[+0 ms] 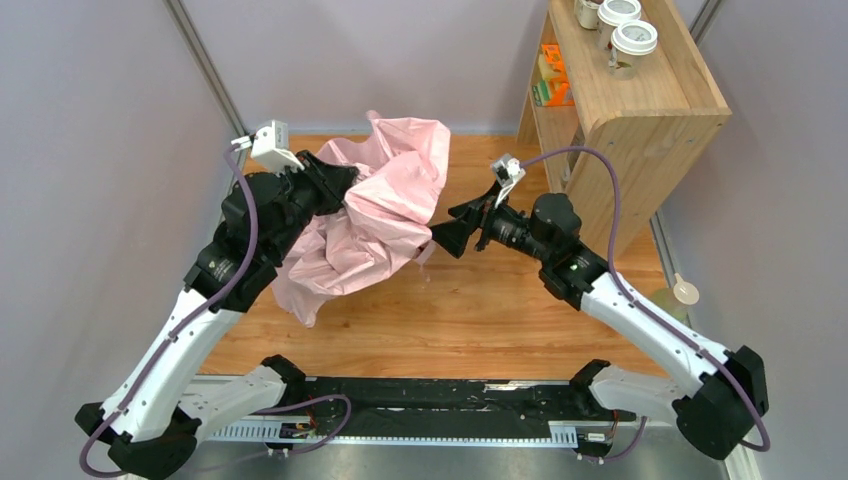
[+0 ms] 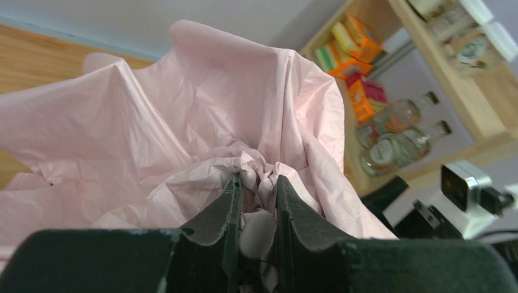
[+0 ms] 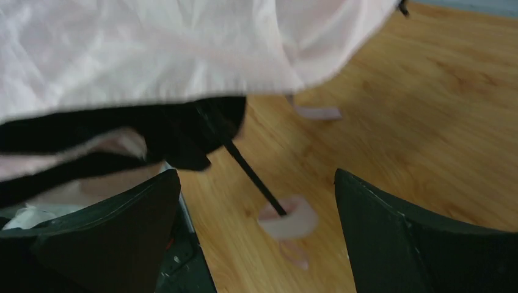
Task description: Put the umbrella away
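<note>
Clamping umbrella (image 1: 385, 205), left tool (image 2: 258, 186); right tool (image 3: 256, 177) agape

Pale pink umbrella (image 1: 385, 200) with black lining, black shaft (image 3: 253, 177), honey-brown wood-grain table (image 1: 480, 310)

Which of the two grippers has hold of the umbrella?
The left gripper: closed on bunched pink fabric of the umbrella. The right gripper stands open, holding nothing.

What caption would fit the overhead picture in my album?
Left claw pinching a crumpled pink umbrella, right claw open beside it, over a wooden table.
</note>
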`<action>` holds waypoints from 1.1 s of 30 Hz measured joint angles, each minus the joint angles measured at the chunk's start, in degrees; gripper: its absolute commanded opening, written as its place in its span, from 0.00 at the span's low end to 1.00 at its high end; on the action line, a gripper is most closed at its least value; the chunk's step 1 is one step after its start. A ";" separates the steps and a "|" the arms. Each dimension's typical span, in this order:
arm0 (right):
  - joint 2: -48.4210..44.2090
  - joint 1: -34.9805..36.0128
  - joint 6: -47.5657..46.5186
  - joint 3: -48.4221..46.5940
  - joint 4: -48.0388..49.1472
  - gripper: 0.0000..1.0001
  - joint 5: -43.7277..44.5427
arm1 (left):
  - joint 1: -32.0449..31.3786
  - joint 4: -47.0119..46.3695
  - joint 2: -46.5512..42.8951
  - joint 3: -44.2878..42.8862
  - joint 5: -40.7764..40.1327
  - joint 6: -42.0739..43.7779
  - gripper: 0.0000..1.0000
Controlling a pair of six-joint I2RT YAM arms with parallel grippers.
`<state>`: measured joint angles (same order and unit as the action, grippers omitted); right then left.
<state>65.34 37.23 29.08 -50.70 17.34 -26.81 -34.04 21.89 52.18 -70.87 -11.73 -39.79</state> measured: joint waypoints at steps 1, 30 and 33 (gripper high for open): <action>-1.57 0.59 -2.99 -0.07 -5.79 1.00 3.08 | 0.00 1.51 0.94 -1.60 -1.81 1.18 0.00; 15.30 31.93 -33.62 -9.25 -8.48 0.00 -2.36 | 0.46 24.96 18.45 -9.11 -10.12 -6.47 0.00; 14.99 31.30 -34.97 -9.11 -8.22 0.01 -0.20 | 0.57 25.14 17.99 -6.75 -8.31 -6.32 0.00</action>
<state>80.34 68.53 -5.89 -59.81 9.13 -27.00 -33.47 47.03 70.17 -77.62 -20.03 -46.11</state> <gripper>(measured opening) 0.006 0.274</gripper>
